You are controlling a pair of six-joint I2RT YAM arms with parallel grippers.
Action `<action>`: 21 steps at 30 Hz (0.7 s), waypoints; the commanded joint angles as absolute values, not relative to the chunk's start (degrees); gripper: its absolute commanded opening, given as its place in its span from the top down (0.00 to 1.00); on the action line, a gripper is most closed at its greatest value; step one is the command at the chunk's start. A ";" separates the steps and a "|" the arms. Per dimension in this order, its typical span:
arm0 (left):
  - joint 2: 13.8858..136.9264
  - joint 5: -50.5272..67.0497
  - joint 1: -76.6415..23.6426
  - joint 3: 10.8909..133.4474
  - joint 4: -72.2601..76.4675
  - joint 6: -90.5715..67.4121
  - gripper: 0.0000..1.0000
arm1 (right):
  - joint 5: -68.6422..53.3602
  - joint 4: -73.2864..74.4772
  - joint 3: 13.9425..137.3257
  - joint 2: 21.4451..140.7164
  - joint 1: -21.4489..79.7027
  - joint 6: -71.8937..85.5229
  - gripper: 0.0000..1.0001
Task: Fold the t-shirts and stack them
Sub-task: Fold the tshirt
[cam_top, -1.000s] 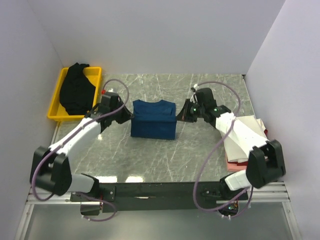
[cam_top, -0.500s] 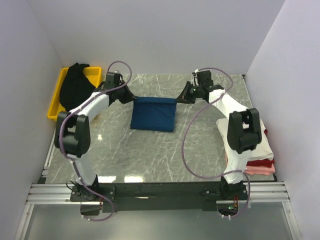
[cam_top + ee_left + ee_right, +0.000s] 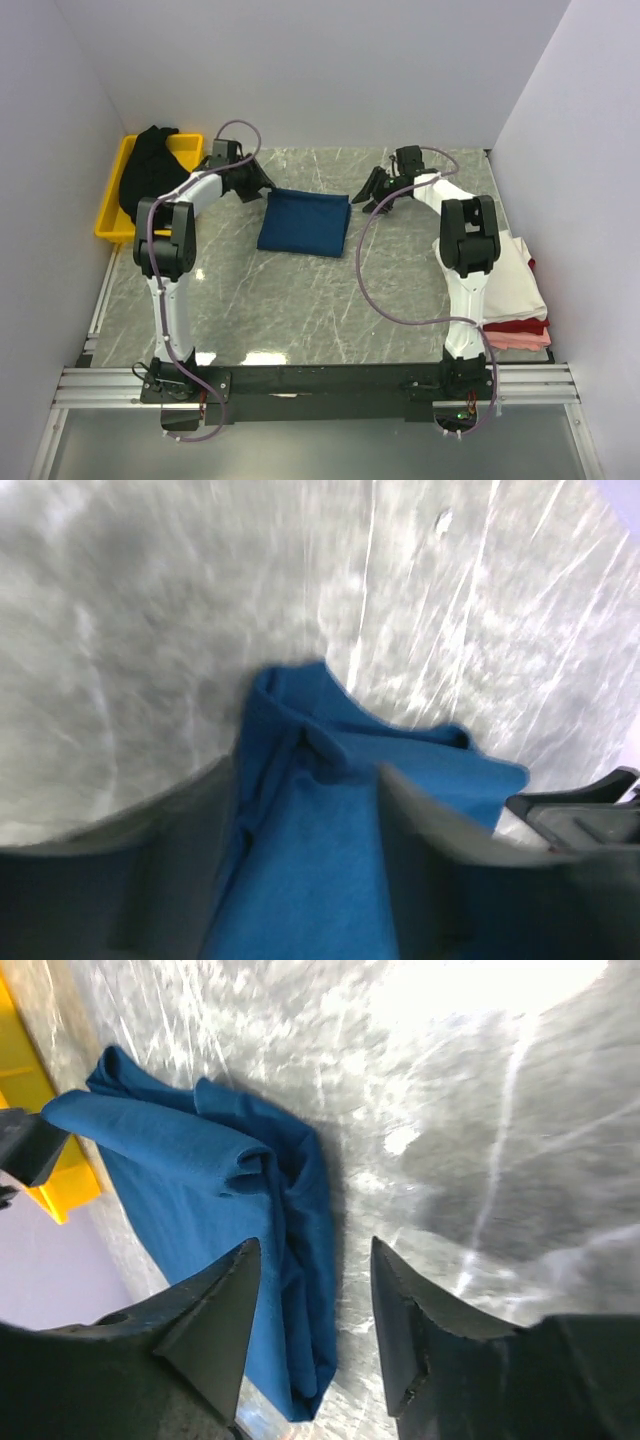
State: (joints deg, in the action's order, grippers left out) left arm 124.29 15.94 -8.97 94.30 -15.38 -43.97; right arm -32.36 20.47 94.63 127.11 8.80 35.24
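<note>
A dark blue t-shirt (image 3: 305, 222) lies folded in a flat rectangle on the marble table (image 3: 300, 300). My left gripper (image 3: 264, 187) is open at the shirt's far left corner. In the left wrist view its blurred fingers (image 3: 170, 870) straddle the blue cloth (image 3: 320, 870) without pinching it. Open as well, my right gripper (image 3: 368, 196) sits just off the far right corner. The right wrist view shows the shirt's bunched edge (image 3: 300, 1220) below the gripper (image 3: 314, 1250), nearer the left fingertip. A black t-shirt (image 3: 150, 178) is heaped in the yellow tray (image 3: 113, 222).
Folded white (image 3: 515, 275), red (image 3: 515, 326) and pink (image 3: 520, 341) t-shirts are stacked at the table's right edge, beside the right arm. The yellow tray stands at the far left against the wall. White walls close in the back and both sides.
Both grippers carried the blue shirt's edge toward the far side, folding it over, then opened and let go. The shirt now lies flat and both arms reach farther back.
</note>
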 commanded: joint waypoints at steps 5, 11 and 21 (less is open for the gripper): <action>116.55 16.00 -7.38 92.30 -12.22 -42.27 0.18 | -28.65 16.46 88.44 116.65 8.70 34.71 0.44; 111.36 14.59 -8.79 85.88 -9.94 -44.65 0.63 | -26.81 14.77 83.67 111.09 14.57 35.94 0.48; 119.34 17.13 -12.22 91.75 -10.64 -44.38 0.95 | -30.93 13.53 94.72 121.10 20.22 39.11 0.51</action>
